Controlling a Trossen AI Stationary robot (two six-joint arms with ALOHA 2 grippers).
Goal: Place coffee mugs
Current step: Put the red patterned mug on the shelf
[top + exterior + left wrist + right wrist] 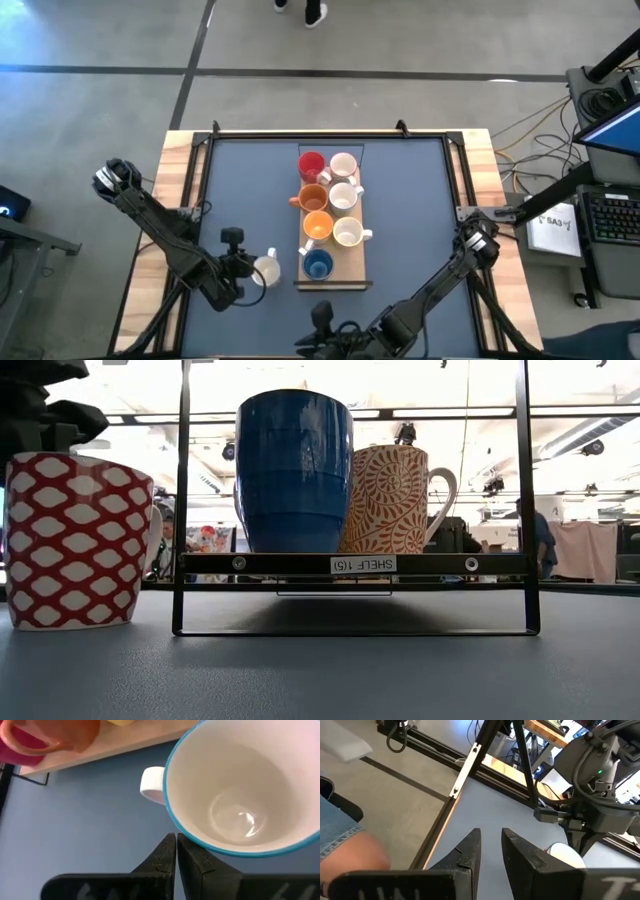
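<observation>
The left claw (245, 268) hovers over the blue counter (240, 190) at about eight o'clock from the wooden shelf (350, 268), its fingers pressed together and touching nothing I can confirm, with the eighth mug (267, 271) just beside it at three o'clock. That mug is white inside with a thin blue rim and, in the low view, a red-and-white lattice outside. Seven mugs already stand on the shelf in two files: red (311, 163), two orange (313, 197) and blue (318, 264) down one side, three cream ones (343, 165) down the other, leaving the near slot beside the blue mug free. To do this step well, I judge the claw must part its fingers, straddle the wall or take the handle (151, 784), lift clear of the shelf edge, and set the mug down upright in that free slot without nudging the blue one. The right claw (491, 849) waits low near six o'clock of the counter, fingers slightly apart and empty. The high view alone gives the full count and the vacant slot; the low view alone shows the lattice pattern, a cream mug's scroll pattern and the shelf's metal frame (182, 500); the left wrist view alone shows the closed fingers (162, 862) and the mug's empty bowl.
</observation>
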